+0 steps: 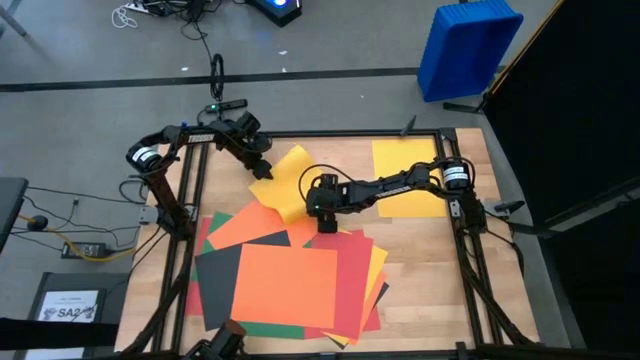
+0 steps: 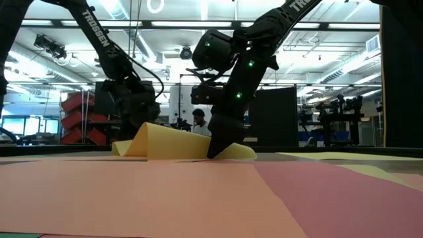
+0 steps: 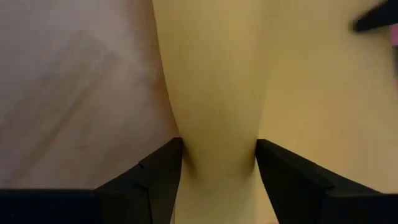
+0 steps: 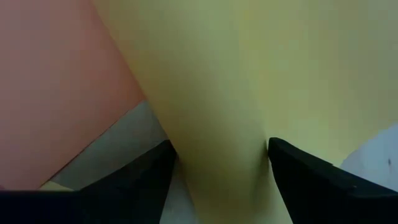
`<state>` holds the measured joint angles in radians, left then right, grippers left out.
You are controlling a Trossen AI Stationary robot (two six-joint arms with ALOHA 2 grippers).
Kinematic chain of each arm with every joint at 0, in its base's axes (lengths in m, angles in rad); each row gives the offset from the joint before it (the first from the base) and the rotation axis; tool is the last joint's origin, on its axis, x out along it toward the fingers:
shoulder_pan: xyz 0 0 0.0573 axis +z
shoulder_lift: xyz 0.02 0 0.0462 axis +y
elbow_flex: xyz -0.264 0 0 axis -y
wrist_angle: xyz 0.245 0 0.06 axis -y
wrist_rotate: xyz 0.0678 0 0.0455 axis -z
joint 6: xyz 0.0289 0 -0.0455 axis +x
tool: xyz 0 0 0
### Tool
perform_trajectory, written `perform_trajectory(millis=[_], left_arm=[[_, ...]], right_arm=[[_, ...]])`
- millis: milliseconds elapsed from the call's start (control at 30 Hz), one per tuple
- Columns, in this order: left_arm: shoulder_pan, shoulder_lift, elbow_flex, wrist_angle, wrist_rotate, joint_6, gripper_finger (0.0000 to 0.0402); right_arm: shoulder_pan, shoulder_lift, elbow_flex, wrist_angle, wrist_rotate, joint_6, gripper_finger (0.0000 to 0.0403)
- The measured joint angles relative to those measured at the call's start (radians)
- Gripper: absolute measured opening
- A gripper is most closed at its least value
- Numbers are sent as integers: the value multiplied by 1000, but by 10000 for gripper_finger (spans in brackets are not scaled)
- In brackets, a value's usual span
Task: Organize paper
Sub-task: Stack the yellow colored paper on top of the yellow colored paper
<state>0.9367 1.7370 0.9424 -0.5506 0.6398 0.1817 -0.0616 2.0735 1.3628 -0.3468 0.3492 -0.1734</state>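
One yellow sheet [image 1: 285,180], buckled upward beside the spread pile of coloured paper [image 1: 290,285], is straddled at opposite edges by the left gripper [image 1: 262,166] and right gripper [image 1: 325,222], fingers spread around its folds. Moving it toward the second yellow sheet [image 1: 408,172] seems the step in hand; a coordinated lift is called for. The blue bin [image 1: 467,45] beyond the counter [image 1: 430,280] shows no visible contents.

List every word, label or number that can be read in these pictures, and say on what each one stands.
"SA2": on the small white sheet beside the table, high view; its smaller print is too small to read.
"TROSSEN": on the robot arm at the left of the low view.
Letters on the other arm: cut off, not readable.
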Motion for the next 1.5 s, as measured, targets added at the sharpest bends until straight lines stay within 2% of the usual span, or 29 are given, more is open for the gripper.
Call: perform_trajectory(millis=[267, 500, 667, 933, 1100, 1500], left_arm=[[2, -2, 3, -8, 96, 25, 190], [3, -3, 4, -5, 290, 105, 190], [3, -5, 6, 0, 383, 131, 190], [6, -5, 6, 10, 394, 151, 190], [18, -5, 15, 15, 351, 132, 197], [-38, -6, 85, -46, 368, 129, 271]], right_arm=[[0, 0, 0, -3, -3, 0, 241], [0, -1, 0, -9, -3, 0, 243], [0, -1, 0, -9, -3, 0, 244], [0, -1, 0, -9, -6, 0, 244], [0, -1, 0, -9, -11, -1, 244], [0, -1, -1, -7, -12, -1, 246]])
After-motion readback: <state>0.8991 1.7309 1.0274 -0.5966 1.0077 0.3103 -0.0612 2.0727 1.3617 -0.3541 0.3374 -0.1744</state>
